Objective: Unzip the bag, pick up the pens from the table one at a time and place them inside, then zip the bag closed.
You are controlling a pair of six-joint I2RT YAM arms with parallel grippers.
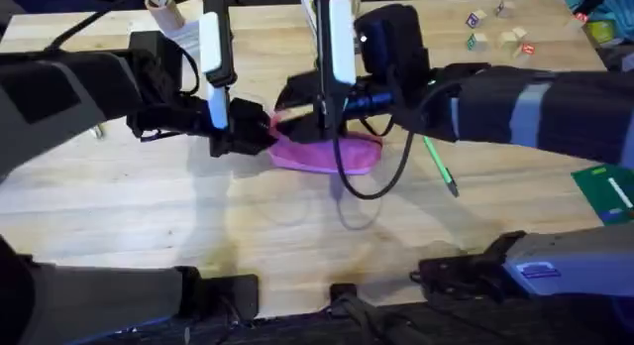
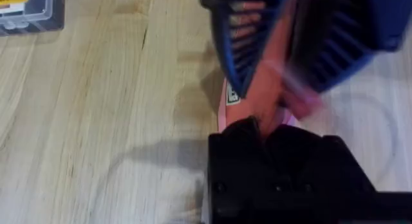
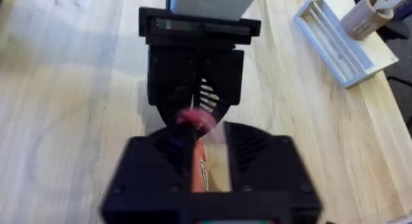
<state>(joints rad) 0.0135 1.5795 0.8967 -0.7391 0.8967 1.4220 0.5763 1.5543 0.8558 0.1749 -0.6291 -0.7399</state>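
Right tool opening, left tool pinching pink bag, green pen beside.

Overhead camera looks down and forward from above the arm bases; both wrist cameras sit close behind their pincers, facing each other across the shared bag.

Bag on table centre — pen just right, blocks far back right.
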